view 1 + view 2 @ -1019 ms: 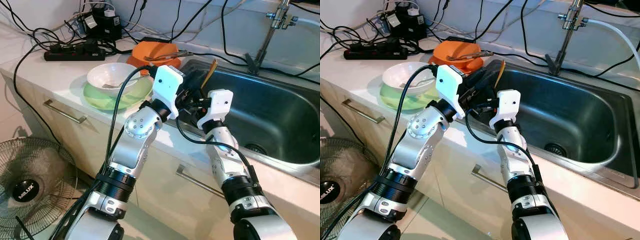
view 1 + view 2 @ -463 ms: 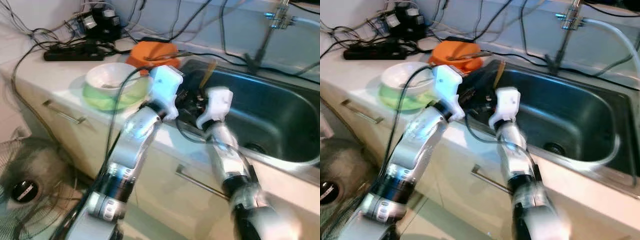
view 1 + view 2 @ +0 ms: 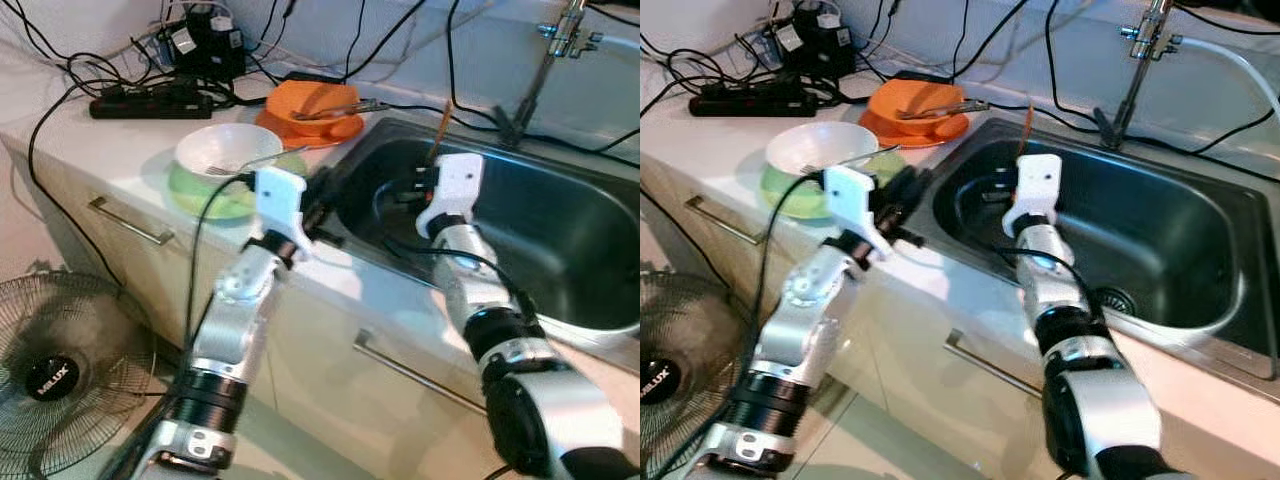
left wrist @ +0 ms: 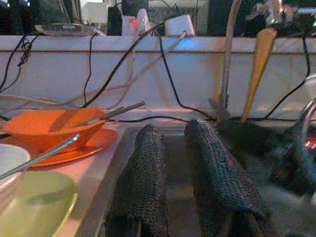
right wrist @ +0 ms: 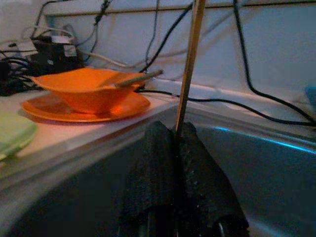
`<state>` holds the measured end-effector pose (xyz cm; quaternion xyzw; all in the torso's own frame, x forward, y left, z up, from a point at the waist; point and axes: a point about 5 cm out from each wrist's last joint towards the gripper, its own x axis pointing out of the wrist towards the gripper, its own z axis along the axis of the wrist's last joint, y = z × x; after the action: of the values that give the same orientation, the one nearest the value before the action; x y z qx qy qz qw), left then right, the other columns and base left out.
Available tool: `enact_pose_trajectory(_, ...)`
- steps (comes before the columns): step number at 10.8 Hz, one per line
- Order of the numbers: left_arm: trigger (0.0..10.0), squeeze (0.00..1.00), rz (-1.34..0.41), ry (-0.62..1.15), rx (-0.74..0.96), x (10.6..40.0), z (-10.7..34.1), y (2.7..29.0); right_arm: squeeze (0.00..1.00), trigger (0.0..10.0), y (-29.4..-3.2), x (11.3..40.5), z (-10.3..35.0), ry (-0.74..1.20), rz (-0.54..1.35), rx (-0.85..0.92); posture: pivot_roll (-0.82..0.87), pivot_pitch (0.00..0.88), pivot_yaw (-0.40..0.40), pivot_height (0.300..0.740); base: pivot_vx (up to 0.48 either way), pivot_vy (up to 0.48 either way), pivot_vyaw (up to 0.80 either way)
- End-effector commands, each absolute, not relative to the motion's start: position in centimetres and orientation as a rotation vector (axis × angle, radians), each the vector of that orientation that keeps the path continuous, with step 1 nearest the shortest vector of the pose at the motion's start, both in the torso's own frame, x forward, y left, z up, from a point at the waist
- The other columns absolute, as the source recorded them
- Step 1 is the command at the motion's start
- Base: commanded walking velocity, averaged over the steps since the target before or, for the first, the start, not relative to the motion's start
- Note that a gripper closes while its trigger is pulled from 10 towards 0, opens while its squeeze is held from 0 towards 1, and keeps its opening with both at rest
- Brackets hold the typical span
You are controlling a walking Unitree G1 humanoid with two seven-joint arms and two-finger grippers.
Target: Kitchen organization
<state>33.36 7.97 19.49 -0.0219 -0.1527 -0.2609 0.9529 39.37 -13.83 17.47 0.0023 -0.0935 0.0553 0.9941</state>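
My right gripper (image 3: 427,182) is shut on the thin handle of a wooden spoon (image 3: 441,122), held upright over the left part of the steel sink (image 3: 575,235). The handle (image 5: 190,64) rises from between the closed fingers (image 5: 158,158). My left gripper (image 3: 322,195) hovers at the counter edge beside the sink's left rim, open by a narrow gap with nothing between its fingers (image 4: 148,168); the spoon's bowl (image 4: 260,59) shows ahead of it. A white bowl (image 3: 228,150) with a fork sits on a green plate (image 3: 195,190).
An orange bowl on an orange plate (image 3: 315,105) holds metal utensils at the back of the counter. A power strip (image 3: 150,100) and many cables lie behind. The faucet (image 3: 548,60) stands at the sink's back. A floor fan (image 3: 55,365) is down left.
My left gripper has pulled back from the spoon to the counter edge. My right gripper has carried the spoon farther over the sink. The camera shifted a little.
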Motion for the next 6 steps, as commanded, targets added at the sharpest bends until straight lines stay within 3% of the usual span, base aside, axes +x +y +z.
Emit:
enact_pose_trajectory(1, 10.0, 0.0, -0.523, -0.261, -0.004, 33.5, 18.8, 8.1, 0.0, 10.0, -13.9, 39.7, 18.5, -0.213, 0.106, -0.005, 0.19, 0.013, -0.019, 0.74, 0.0, 0.0, 0.0)
enact_pose_trajectory(6, 10.0, 0.0, -0.502, -0.071, 0.068, 33.3, 15.0, 8.9, 0.0, 10.0, -15.4, 40.7, 18.6, -0.075, 0.058, -0.063, 0.19, 0.013, -0.017, 0.74, 0.0, 0.0, 0.0)
